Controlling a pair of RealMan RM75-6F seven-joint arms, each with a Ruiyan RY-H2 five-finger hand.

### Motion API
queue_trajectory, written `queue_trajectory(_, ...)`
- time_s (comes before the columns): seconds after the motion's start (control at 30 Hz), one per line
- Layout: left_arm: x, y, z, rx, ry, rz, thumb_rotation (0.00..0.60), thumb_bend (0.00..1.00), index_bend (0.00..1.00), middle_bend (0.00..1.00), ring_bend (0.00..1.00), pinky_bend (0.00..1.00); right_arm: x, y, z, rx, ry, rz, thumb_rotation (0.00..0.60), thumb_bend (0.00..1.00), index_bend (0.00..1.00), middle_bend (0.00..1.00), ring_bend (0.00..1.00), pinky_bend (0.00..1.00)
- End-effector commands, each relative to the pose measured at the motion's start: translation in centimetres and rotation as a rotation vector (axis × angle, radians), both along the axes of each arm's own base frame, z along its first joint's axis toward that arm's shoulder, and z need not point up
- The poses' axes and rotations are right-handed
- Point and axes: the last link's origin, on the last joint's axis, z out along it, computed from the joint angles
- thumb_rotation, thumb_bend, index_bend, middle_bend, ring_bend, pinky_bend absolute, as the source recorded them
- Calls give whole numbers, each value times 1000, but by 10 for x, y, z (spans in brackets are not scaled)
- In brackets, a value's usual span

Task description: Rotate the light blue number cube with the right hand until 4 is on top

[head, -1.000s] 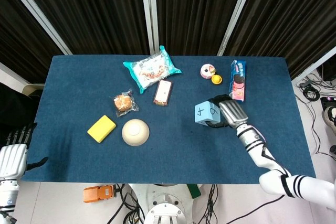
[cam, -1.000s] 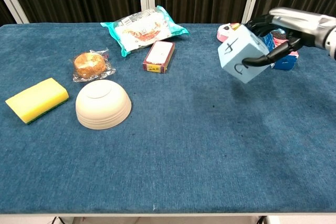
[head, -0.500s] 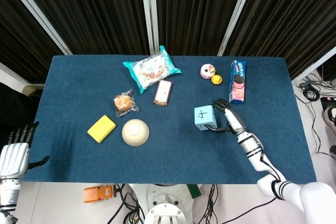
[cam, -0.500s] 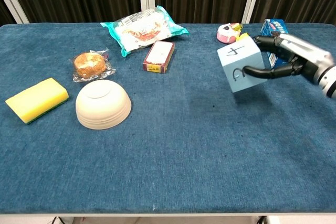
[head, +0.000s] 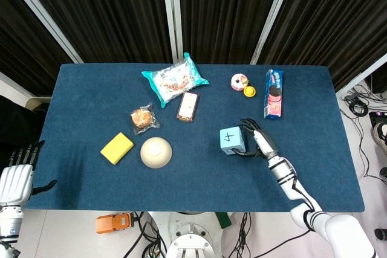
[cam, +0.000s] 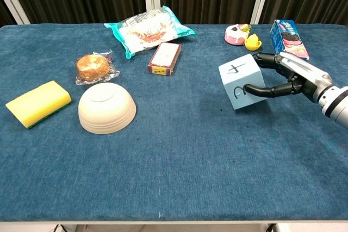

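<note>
The light blue number cube (head: 231, 139) (cam: 242, 82) is held just over the blue table right of the middle, with the 4 on its top face. My right hand (head: 256, 140) (cam: 285, 75) holds it from the right side, fingers wrapped around the front and back of the cube. In the chest view the cube sits slightly tilted and a curved digit shows on its front face. My left hand (head: 15, 176) hangs off the table's near left corner with its fingers apart, holding nothing; the chest view does not show it.
An upturned cream bowl (head: 156, 152), a yellow sponge (head: 117, 148) and a wrapped bun (head: 142, 118) lie to the left. A teal snack bag (head: 175, 79) and small red box (head: 188, 106) sit behind. A cookie pack (head: 273, 93) and small pink and yellow toys (head: 240, 83) lie behind the cube.
My right hand has brought the cube down and to the left close to the table, turning it so that the 4 faces up. The left hand has not moved.
</note>
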Motion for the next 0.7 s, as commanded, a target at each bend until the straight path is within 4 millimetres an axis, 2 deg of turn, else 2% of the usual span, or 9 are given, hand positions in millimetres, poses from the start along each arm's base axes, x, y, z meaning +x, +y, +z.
queue_trajectory(0.03,0,0,0,0,-1,1,600,0,0,5,0,0,-4,1,1,5,42,9,458,477,250,328,59,0)
queue_trajectory(0.23,-1,1,0,-1,-4,-2,600,0,0,6,0,0,-11,6,8,12,109,32,454,390,16,165,0,0)
queue_trajectory(0.43,-1,0,1,4,-3,-4,600,0,0,5,0,0,-16,15,27,3,154,59,452,333,0,20,0,0)
queue_trajectory(0.6,-1,1,3,8,-2,-7,600,0,0,6,0,0,-18,22,71,-102,201,88,450,325,0,10,0,0)
queue_trajectory(0.7,0,1,3,9,-5,-8,600,0,0,5,0,0,-22,30,104,-193,302,60,461,325,0,10,0,0)
